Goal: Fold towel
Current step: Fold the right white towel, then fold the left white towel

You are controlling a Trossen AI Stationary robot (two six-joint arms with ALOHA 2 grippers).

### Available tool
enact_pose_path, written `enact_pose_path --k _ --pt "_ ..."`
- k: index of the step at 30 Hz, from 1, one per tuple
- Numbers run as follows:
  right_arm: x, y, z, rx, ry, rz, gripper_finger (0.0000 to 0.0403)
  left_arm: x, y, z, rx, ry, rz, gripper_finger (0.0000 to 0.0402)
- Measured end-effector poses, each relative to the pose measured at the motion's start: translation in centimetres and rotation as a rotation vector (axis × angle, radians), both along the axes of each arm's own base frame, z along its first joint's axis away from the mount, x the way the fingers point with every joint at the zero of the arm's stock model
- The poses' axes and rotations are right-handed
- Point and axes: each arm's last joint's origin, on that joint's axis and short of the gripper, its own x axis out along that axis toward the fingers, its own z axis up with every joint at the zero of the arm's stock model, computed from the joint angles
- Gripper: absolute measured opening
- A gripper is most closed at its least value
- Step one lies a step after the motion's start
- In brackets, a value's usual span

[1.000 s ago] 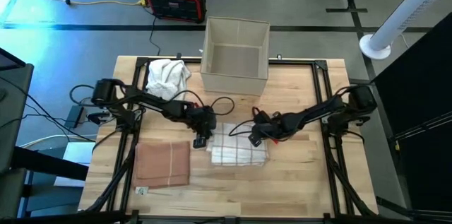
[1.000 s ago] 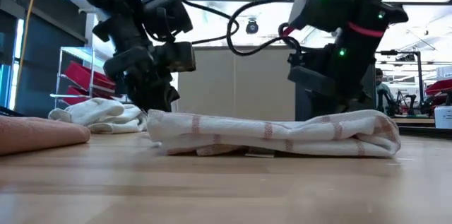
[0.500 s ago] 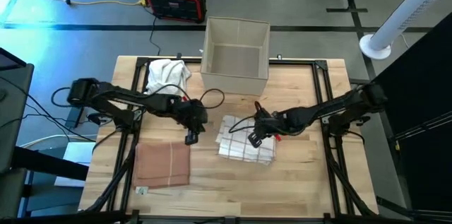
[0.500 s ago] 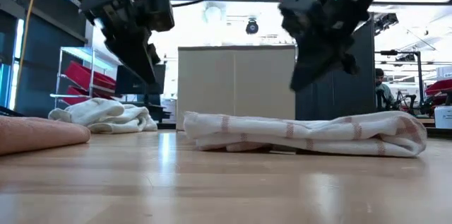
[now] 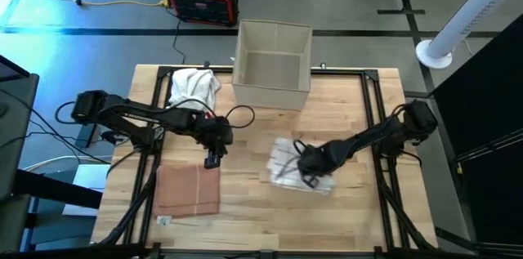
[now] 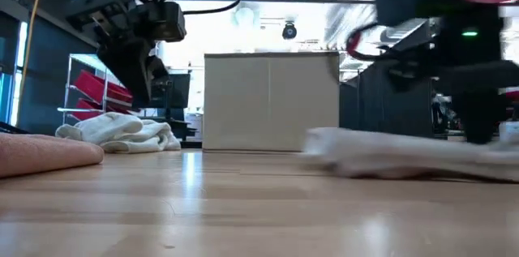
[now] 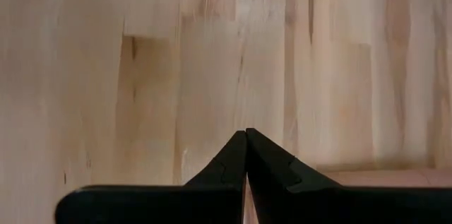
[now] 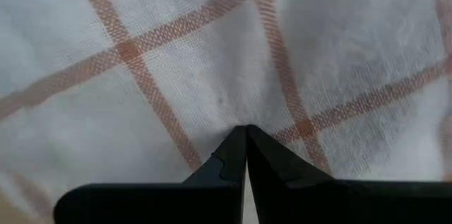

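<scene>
Right gripper (image 8: 246,131) jaws together, pressing checked towel (image 5: 286,163), left gripper (image 7: 246,133) jaws together, empty.

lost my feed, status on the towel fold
Left gripper shut, hovering over bare table. Right gripper shut, pressing on checked towel. Nothing in the way.

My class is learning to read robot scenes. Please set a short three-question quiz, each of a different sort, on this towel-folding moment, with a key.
1. True or false: the left gripper rests on the checked towel.
2. Which gripper is over the checked towel? A. left B. right C. neither
3. Fill in: beside the beige box lies a crumpled ____ cloth.

Key
1. False; it hangs over bare table, by the folded brown towel.
2. B, the right gripper, fingers shut.
3. white
</scene>
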Motion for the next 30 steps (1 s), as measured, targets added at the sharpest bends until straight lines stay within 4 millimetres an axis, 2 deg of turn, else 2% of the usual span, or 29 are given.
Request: enact_pose_path --k 6,11,17,20,23,27,30 --pt "-4.4 1.7 -1.4 0.041 0.181 0.099 0.0 -0.3 -0.1 -0.5 0.012 0.021 -0.009 0.0" --pt "-7.4 2.3 -1.3 -0.055 0.311 0.134 0.0 -0.3 0.0 -0.5 0.021 0.018 -0.006 0.0" --pt "-8.8 3.2 -0.9 -0.047 0.32 0.115 0.0 -0.3 0.0 -0.5 0.024 0.018 -0.011 0.0" --pt "-7.9 4.1 1.6 -0.005 0.188 0.119 0.0 -0.2 -0.1 -0.1 -0.008 0.017 0.017 0.0" --pt "-6.7 4.5 5.4 0.035 -0.011 0.131 0.0 0.0 -0.1 1.6 -0.024 -0.03 0.021 0.0" --pt "-6.0 3.6 10.4 0.108 -0.216 0.063 0.0 -0.5 0.4 4.2 0.001 -0.047 0.053 0.0" --pt "-6.0 2.5 13.2 0.086 -0.375 -0.009 0.0 -1.8 1.9 6.6 0.086 0.001 0.179 0.0"
